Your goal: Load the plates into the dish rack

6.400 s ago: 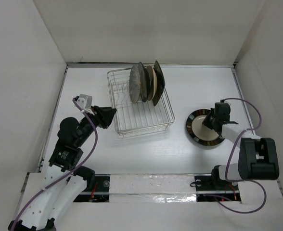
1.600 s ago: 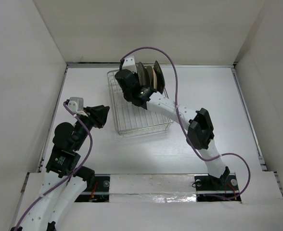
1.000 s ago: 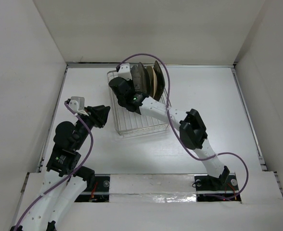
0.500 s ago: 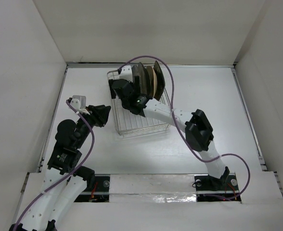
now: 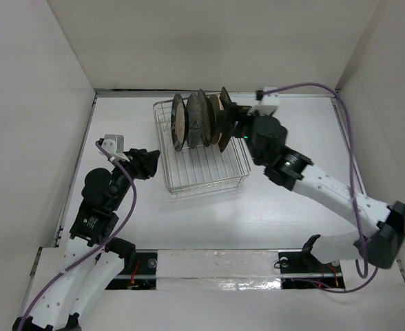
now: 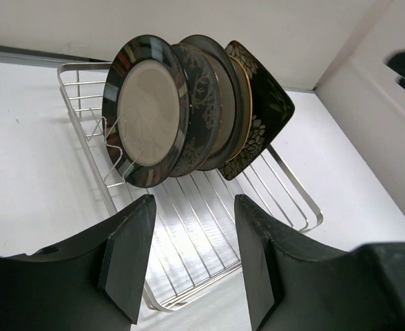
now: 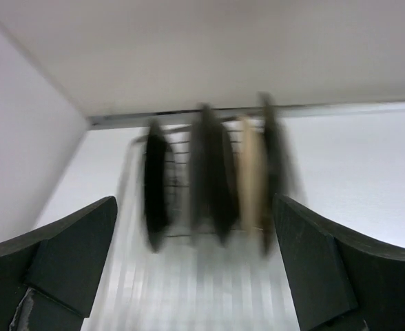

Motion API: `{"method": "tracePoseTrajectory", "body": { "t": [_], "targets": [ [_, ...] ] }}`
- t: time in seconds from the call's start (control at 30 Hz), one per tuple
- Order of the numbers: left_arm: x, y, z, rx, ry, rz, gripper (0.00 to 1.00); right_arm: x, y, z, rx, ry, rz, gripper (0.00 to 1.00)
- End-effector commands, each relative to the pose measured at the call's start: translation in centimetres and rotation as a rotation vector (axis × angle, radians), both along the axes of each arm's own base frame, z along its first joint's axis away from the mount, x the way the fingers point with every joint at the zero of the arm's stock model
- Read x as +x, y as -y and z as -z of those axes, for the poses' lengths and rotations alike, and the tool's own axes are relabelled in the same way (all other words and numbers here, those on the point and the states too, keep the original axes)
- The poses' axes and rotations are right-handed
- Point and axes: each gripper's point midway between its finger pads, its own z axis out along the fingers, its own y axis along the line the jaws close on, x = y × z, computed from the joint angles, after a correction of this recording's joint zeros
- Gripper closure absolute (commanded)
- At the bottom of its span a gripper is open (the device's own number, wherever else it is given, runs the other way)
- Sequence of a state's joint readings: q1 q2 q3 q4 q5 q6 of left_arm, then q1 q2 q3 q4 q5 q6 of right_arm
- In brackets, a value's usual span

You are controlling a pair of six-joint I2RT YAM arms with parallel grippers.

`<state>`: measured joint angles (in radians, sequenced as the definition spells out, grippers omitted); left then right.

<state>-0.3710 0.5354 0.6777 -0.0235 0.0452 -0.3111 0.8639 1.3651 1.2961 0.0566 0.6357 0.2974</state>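
Observation:
Several plates stand upright in a row in the silver wire dish rack [image 5: 206, 162]. The black-rimmed cream plate [image 5: 178, 123] is the leftmost, and in the left wrist view this plate [image 6: 147, 110] faces me. Then come two grey ones, a tan one [image 5: 216, 116] and the dark floral one [image 5: 226, 118] on the right. My right gripper [image 5: 235, 124] hangs open just right of the floral plate, holding nothing. Its own view is blurred and shows the plates edge-on between the wide jaws [image 7: 194, 227]. My left gripper [image 5: 152, 163] sits open left of the rack [image 6: 189, 227], empty [image 6: 192, 255].
White walls close in the table on three sides. The rack's near half holds no plates. Purple cables loop off both arms, the right one arching toward the right wall [image 5: 340, 110].
The right arm let go of the black-rimmed plate in the rack's left slot. It swung away to the rack's right side with jaws wide. The left jaws opened a little wider.

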Motion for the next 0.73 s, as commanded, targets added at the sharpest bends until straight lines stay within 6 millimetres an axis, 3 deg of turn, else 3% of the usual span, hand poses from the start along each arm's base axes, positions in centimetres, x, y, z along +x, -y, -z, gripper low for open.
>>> {"method": "tracePoseTrajectory", "body": {
  "t": [0.0, 0.03, 0.07, 0.1, 0.13, 0.17, 0.2, 0.23, 0.27, 0.37, 0.4, 0.43, 0.7],
  "targets": [
    [0.9, -0.3, -1.2, -0.002, 0.038, -0.028, 0.53, -0.1, 7.5, 1.8, 0.065, 0.016, 0.091, 0.0],
    [1.0, -0.4, -1.1, 0.0, 0.034, -0.036, 0.53, -0.5, 9.3, 2.4, 0.072, 0.016, 0.108, 0.0],
    [1.2, -0.4, -0.8, 0.006, 0.021, -0.04, 0.52, -1.0, 11.1, 5.5, 0.045, -0.022, 0.131, 0.0],
    [1.2, -0.4, -1.1, 0.009, 0.026, -0.04, 0.52, -2.0, 12.8, 4.5, 0.079, 0.024, 0.135, 0.0],
    [1.3, -0.4, -1.1, 0.01, 0.028, -0.04, 0.52, -1.8, 15.1, 5.5, 0.075, 0.023, 0.184, 0.0],
    [1.3, -0.4, -1.0, 0.01, 0.029, -0.04, 0.52, -2.0, 16.1, 6.5, 0.067, 0.018, 0.199, 0.0],
    [1.3, -0.4, -0.9, 0.014, 0.031, -0.04, 0.52, -2.0, 17.7, 8.8, 0.051, -0.007, 0.224, 0.0],
    [1.3, -0.4, -0.8, 0.019, 0.031, -0.04, 0.52, -2.2, 17.5, 9.9, 0.041, -0.023, 0.206, 0.0],
    [1.3, -0.4, -0.8, 0.022, 0.032, -0.04, 0.52, -2.0, 18.7, 10.8, 0.067, -0.047, 0.238, 0.0],
    [1.5, -1.2, -0.5, 0.031, 0.031, -0.085, 0.52, -1.9, 17.5, 13.2, 0.121, -0.062, 0.138, 0.0],
    [1.5, -1.3, -0.5, 0.031, 0.031, -0.088, 0.52, -1.8, 17.4, 12.4, 0.143, -0.037, 0.135, 0.0],
    [1.5, -1.3, -0.7, 0.03, 0.04, -0.088, 0.52, -2.0, 17.0, 13.9, 0.14, -0.057, 0.112, 0.0],
    [0.9, -1.1, -1.2, 0.012, 0.082, -0.066, 0.54, -2.6, 16.9, 13.5, 0.142, -0.051, 0.093, 0.0]
  ]
}}
